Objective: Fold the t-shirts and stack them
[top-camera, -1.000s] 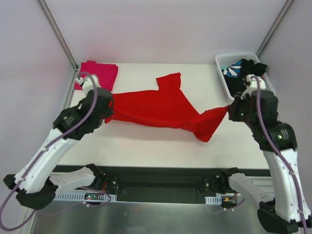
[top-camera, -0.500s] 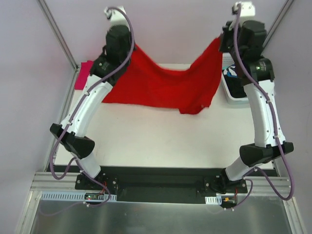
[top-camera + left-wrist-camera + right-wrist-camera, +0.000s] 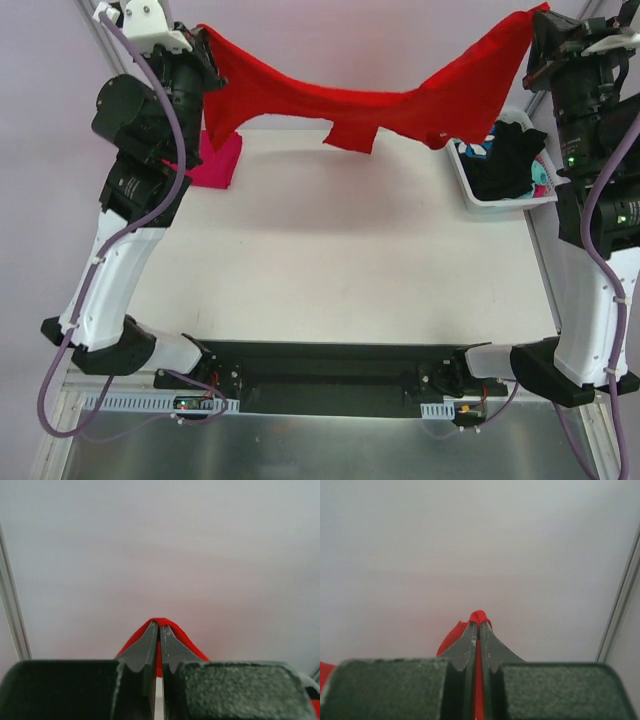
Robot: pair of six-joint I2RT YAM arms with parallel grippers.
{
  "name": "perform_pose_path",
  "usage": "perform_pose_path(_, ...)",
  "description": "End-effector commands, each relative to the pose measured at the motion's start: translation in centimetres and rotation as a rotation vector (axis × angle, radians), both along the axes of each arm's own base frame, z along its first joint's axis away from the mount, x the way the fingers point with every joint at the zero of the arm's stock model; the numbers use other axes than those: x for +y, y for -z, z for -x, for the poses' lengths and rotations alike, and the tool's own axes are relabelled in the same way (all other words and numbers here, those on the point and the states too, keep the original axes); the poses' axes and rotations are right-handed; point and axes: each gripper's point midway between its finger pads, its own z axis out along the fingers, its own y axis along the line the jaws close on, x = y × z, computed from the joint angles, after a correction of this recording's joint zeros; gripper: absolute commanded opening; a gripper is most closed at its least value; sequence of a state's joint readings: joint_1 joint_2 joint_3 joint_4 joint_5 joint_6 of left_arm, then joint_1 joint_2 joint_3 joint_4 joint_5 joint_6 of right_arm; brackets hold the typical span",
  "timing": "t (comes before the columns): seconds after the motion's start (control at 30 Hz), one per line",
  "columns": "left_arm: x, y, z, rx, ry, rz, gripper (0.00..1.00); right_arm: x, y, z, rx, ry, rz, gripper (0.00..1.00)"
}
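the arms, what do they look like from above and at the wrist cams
The left arm and right arm have white shell links between black joint housings. A purple cable loops along each. The fingers are dark grey, tapering to thin tips from rough-textured blocks.

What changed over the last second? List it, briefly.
Both arms swung up and back, lifting the red t-shirt off the table. It now hangs stretched between the left end effector and right end effector, each still shut on the cloth. Unchanged: the pink t-shirt at the far left, and the basket of dark garments at the right.
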State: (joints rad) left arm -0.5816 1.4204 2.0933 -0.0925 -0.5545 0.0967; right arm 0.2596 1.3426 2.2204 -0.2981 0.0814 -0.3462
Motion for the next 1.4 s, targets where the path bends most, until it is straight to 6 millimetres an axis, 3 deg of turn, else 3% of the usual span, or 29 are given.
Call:
perform_pose_path(0.0, 1.7, -2.0, 4.6, -0.090, 0.013, 0.024, 0.00, -0.1, -1.5, 1.8, -0.062, -0.014, 0.018, 0.01)
perform_pose_path(0.03, 1.5, -0.7, 4.6, -0.061, 0.009, 0.018, 0.00, -0.2, -1.7, 2.0, -0.066, -0.014, 0.015, 0.01)
perform_pose_path(0.1, 2.5, -0.4, 6.1, -0.062, 0.002, 0.022, 0.00, -0.1, -2.4, 2.5, -0.078, -0.022, 0.017, 0.01)
perform_pose_path(0.13, 2.2, 1.0, 5.9, -0.033, 0.000, 0.012, 0.00, -0.2, -2.7, 2.7, -0.086, -0.022, 0.011, 0.01)
perform_pose_path(0.3, 3.1, 3.6, 8.0, 0.014, -0.001, 0.044, 0.00, -0.2, -3.3, 3.3, -0.105, -0.028, 0.004, 0.01)
perform_pose_path(0.37, 2.7, 6.8, 7.7, 0.086, -0.018, 0.021, 0.00, -0.3, -3.2, 3.1, -0.101, -0.022, 0.001, 0.01)
perform_pose_path(0.4, 3.4, 7.6, 8.6, 0.105, -0.033, 0.042, 0.00, -0.3, -3.0, 2.8, -0.090, -0.019, 0.002, 0.01)
perform_pose_path(0.47, 3.0, 11.8, 8.4, 0.187, -0.050, 0.019, 0.00, -0.3, -2.6, 2.2, -0.077, -0.012, 0.007, 0.01)
perform_pose_path(0.5, 4.1, 12.5, 9.5, 0.195, -0.066, 0.047, 0.00, -0.2, -2.3, 1.8, -0.066, -0.008, 0.013, 0.01)
perform_pose_path(0.57, 4.5, 16.1, 9.8, 0.268, -0.084, 0.007, 0.00, 0.0, -1.9, 1.2, -0.054, -0.008, 0.020, 0.01)
perform_pose_path(0.67, 7.5, 18.0, 12.1, 0.315, -0.125, 0.058, 0.00, 0.2, -1.4, 0.4, -0.037, -0.009, 0.028, 0.01)
perform_pose_path(0.83, 9.2, 17.8, 13.3, 0.326, -0.145, 0.036, 0.00, 0.5, -1.0, -0.2, -0.019, -0.019, 0.018, 0.01)
perform_pose_path(0.9, 8.9, 17.0, 13.1, 0.323, -0.145, 0.023, 0.00, 0.7, -0.7, -0.3, -0.006, -0.028, 0.010, 0.01)
perform_pose_path(1.07, 7.4, 16.3, 12.1, 0.332, -0.121, 0.000, 0.00, 0.8, -0.3, 0.2, 0.008, -0.042, 0.016, 0.01)
perform_pose_path(1.37, 4.4, 16.2, 10.4, 0.354, -0.063, -0.014, 0.00, 0.3, 0.3, 3.7, 0.021, -0.068, 0.001, 0.01)
